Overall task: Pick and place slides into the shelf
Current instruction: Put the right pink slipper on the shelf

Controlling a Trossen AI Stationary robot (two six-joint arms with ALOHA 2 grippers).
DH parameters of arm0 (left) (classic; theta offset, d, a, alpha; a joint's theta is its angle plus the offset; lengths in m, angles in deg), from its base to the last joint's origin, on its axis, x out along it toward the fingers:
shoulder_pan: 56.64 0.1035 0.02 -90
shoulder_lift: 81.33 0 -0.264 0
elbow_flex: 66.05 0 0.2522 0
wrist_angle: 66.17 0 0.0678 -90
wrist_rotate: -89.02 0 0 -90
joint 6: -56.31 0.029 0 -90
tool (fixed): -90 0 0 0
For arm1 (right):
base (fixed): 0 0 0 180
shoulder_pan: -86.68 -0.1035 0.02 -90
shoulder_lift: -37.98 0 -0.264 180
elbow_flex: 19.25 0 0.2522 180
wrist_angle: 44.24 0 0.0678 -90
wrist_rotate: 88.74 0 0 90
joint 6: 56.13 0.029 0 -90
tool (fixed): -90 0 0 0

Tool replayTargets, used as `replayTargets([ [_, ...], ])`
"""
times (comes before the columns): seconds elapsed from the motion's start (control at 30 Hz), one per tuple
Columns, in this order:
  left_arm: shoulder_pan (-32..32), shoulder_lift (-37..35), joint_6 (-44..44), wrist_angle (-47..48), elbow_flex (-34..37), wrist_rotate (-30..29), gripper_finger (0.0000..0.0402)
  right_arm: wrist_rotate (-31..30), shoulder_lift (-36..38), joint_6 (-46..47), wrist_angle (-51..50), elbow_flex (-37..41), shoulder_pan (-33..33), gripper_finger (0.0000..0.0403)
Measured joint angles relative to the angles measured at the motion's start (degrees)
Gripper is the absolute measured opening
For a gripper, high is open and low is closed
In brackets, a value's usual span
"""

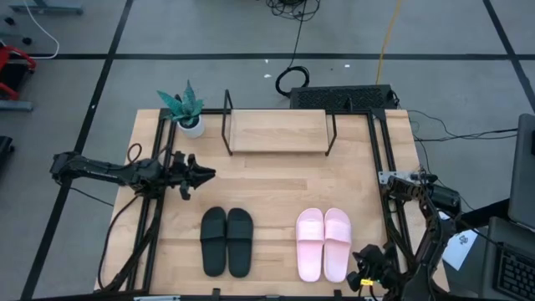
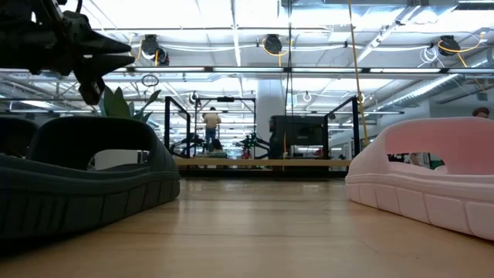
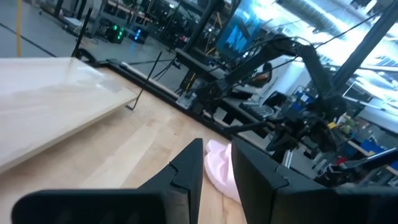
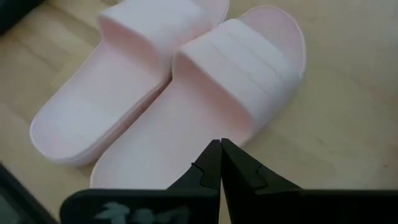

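The black pair of slides (image 1: pixel 226 242) lies side by side on the tabletop near its near edge, soles down; the pink pair (image 1: pixel 323 244) lies to its right. The shelf (image 1: pixel 278 131), a light board in a black wire frame, stands at the far edge with nothing on it. My left gripper (image 1: pixel 203 174) hovers above the table, left of centre and beyond the black pair, with a narrow gap between its fingers (image 3: pixel 217 171). My right gripper (image 4: pixel 221 155) is shut and hovers by the heel end of the right pink slide (image 4: pixel 211 106), near the table's near right corner (image 1: pixel 364 272).
A potted plant (image 1: pixel 184 109) stands at the far left corner, beside the shelf. Black frame rails (image 1: pixel 380 159) run along both sides of the table. Bare wood (image 1: pixel 276 184) lies between the shelf and the two pairs. In the low view a person (image 2: pixel 211 123) stands far off in the room.
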Motion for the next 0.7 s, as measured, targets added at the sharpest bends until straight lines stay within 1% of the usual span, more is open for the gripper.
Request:
replayTargets([
  [0.13, 0.0, 0.0, 1.8, -0.8, 0.0, 0.0, 0.0088, -1.9, 0.0, 2.1, 2.0, 2.1, 0.8, 0.0000],
  [0.47, 0.0, 0.0, 3.0, -0.7, 0.0, -0.1, 0.0088, -2.2, 0.0, 1.4, 8.0, 5.9, 1.1, 0.0000],
  [0.7, 0.0, 0.0, 3.0, -0.5, 0.0, -1.5, 0.0088, -2.0, 0.0, -0.2, 12.2, 8.4, 1.2, 0.0000],
])
